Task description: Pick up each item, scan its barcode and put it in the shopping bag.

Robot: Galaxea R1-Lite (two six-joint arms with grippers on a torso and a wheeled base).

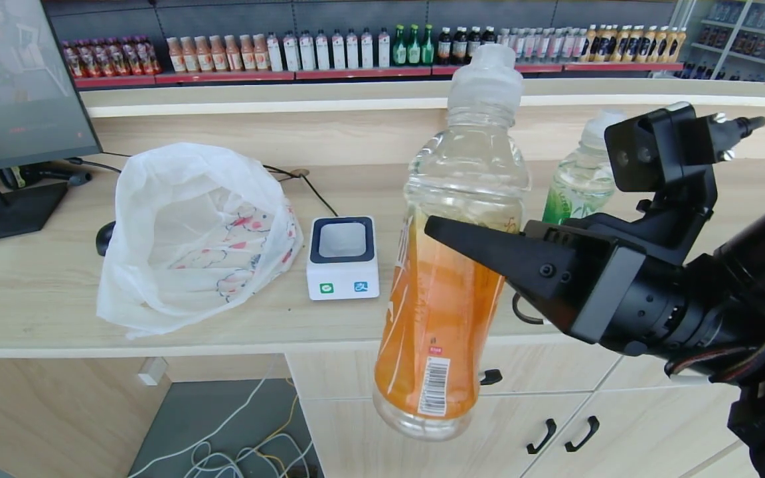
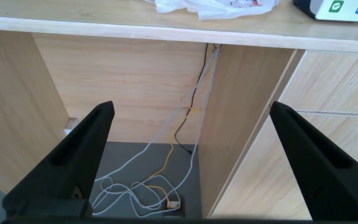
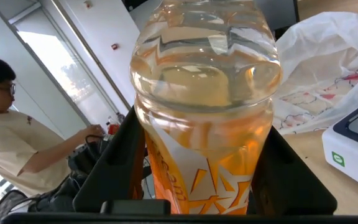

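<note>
Pale wood shop counter (image 1: 37,285). Nearest: right gripper (image 1: 452,244) clamped on orange drink bottle (image 1: 435,312), cap up, slightly tilted, before counter edge; barcode label (image 1: 434,386) low on bottle. Left gripper (image 2: 191,109) spread wide, empty, low before cables (image 2: 166,155). On counter: white scanner (image 1: 342,257), open shopping bag (image 1: 190,232) just beside it, green-label bottle (image 1: 578,182) behind right gripper. Monitor (image 1: 17,79) at left. Drinks shelf (image 1: 382,50) at back.

Orange bottle (image 1: 445,299) upright in right claw (image 1: 469,236), green bottle (image 1: 578,186) behind, open bag (image 1: 190,232) beside scanner (image 1: 342,259)
</note>
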